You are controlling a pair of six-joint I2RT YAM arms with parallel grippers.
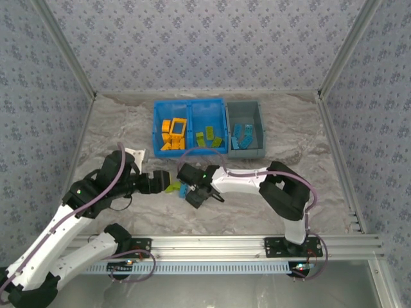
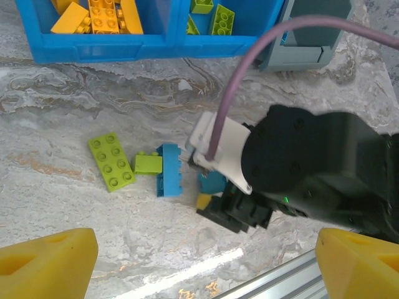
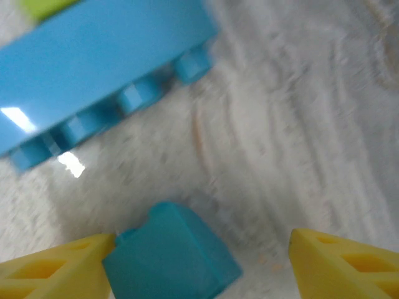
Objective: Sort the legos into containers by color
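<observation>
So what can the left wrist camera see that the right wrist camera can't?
Left wrist: the blue bin holding orange bricks, the grey bin, loose green bricks, the right arm. Right wrist: the right claw, open, up close, a teal brick between its tips. Both: that teal brick and the long blue brick.

Left arm (image 1: 58, 224), right arm (image 1: 241, 181) bent inward; left fingers (image 2: 47, 261), right fingers (image 3: 343, 261) spread.

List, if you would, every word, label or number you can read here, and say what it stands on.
None: no readable print on the blue bin, the grey bin or the lime brick. Any embossing on its studs is too small to tell.
</observation>
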